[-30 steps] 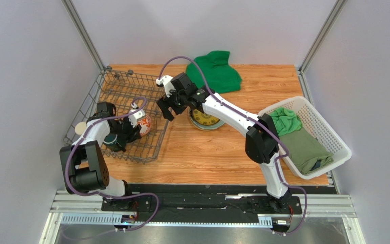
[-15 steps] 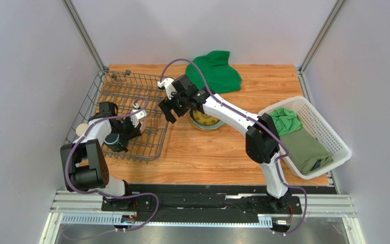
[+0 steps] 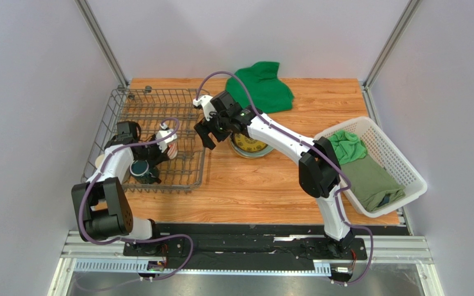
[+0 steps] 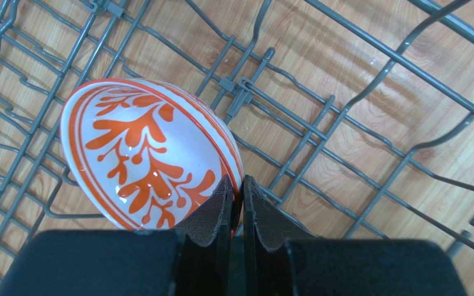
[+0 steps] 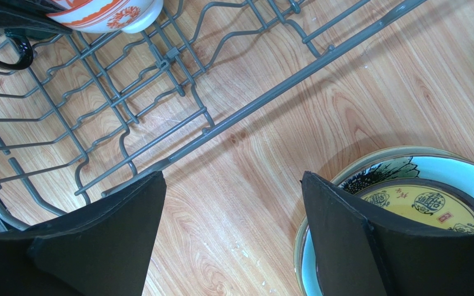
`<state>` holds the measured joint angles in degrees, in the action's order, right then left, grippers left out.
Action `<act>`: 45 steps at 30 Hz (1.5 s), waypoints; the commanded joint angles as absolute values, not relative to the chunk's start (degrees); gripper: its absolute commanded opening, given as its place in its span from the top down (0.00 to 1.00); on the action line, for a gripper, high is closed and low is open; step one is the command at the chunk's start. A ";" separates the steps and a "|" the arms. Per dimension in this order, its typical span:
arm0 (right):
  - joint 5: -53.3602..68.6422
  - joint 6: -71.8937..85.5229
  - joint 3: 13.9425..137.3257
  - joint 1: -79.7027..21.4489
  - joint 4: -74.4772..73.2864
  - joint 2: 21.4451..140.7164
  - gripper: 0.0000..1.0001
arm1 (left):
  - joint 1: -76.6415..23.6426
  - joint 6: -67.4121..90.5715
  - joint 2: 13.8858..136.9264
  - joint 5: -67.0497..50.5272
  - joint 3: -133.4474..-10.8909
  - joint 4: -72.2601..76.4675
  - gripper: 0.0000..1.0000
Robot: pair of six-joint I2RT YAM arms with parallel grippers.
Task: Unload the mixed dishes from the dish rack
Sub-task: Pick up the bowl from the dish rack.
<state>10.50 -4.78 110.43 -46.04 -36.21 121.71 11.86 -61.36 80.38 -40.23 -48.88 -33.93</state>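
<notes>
I count one dish rack [image 3: 153, 114], one red-and-white bowl [image 4: 147, 154], one dark mug [image 3: 140, 171] and one beige cup [image 3: 100, 162]. One stack of plates [image 3: 250, 145], at least two. One white basket [image 3: 400, 163] with two cloths [image 3: 369, 182], plus one green cloth [image 3: 261, 86].

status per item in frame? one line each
left gripper: shut on bowl rim
right gripper: open, empty, above table
bowl: tilted, in rack
mug: in rack, beside bowl
rack: on table
plates: stacked on table, outside rack
basket: holds green cloths
</notes>
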 commanded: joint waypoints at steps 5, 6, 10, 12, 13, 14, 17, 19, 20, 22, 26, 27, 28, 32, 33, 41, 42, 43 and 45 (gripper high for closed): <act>11.34 -4.31 110.30 -45.62 -34.80 117.69 0.15 | 11.25 -62.66 73.04 -42.98 -54.93 -39.10 1.00; 11.34 -4.22 110.30 -45.53 -34.89 117.69 0.15 | 11.16 -63.28 72.52 -42.98 -55.71 -39.46 1.00; 11.77 -3.87 110.39 -45.18 -34.89 117.33 0.15 | 10.72 -67.48 69.88 -43.85 -57.65 -43.85 1.00; 12.13 -3.52 110.74 -44.74 -34.98 117.07 0.15 | 10.37 -69.51 68.39 -44.56 -58.35 -46.66 1.00; 12.91 -3.25 111.00 -44.65 -35.07 116.98 0.15 | 9.76 -70.13 67.86 -44.65 -58.53 -47.28 1.00; 13.09 -2.99 111.35 -44.30 -35.59 116.90 0.15 | 9.41 -70.92 67.33 -44.65 -58.62 -48.94 1.00; 13.88 -2.90 112.94 -44.21 -36.73 116.28 0.15 | 7.65 -73.38 64.43 -44.47 -58.62 -51.15 1.00; 14.93 -2.81 114.52 -44.30 -37.87 115.75 0.15 | 5.64 -74.44 62.41 -43.51 -58.54 -52.37 1.00; 15.38 -2.38 114.96 -44.30 -38.23 115.58 0.16 | 4.76 -74.62 61.79 -42.29 -58.54 -52.82 1.00; 17.30 -1.76 116.45 -44.21 -39.28 114.96 0.17 | 2.29 -74.97 60.56 -40.88 -58.45 -53.78 1.00; 20.21 -0.35 117.95 -44.47 -40.52 113.91 0.19 | -1.83 -74.62 59.77 -36.31 -58.45 -55.10 1.00; 20.48 -0.35 117.95 -44.65 -40.69 113.73 0.20 | -3.24 -74.36 59.77 -35.60 -58.36 -55.19 1.00; 20.65 -0.44 118.04 -44.91 -41.13 113.21 0.20 | -3.86 -74.27 59.68 -34.90 -58.36 -55.37 1.00; 20.65 -0.79 117.25 -45.88 -41.75 111.89 0.21 | -7.03 -72.87 59.94 -30.51 -58.36 -55.46 1.00; 20.48 -0.79 116.99 -46.31 -41.75 111.80 0.21 | -8.16 -72.60 59.94 -29.80 -58.45 -55.46 1.00; 19.25 -1.05 116.28 -48.51 -42.36 113.37 0.23 | -15.55 -69.26 60.47 -22.07 -59.24 -55.55 1.00; 18.64 -1.14 116.37 -48.86 -42.62 113.73 0.23 | -16.17 -69.00 60.47 -21.54 -59.24 -55.55 1.00; 18.37 -1.40 116.45 -48.95 -42.63 113.99 0.23 | -16.61 -68.47 60.38 -20.58 -59.33 -55.63 1.00; 17.58 -1.58 116.81 -49.22 -42.98 114.96 0.23 | -18.19 -68.12 60.38 -19.43 -59.41 -55.72 1.00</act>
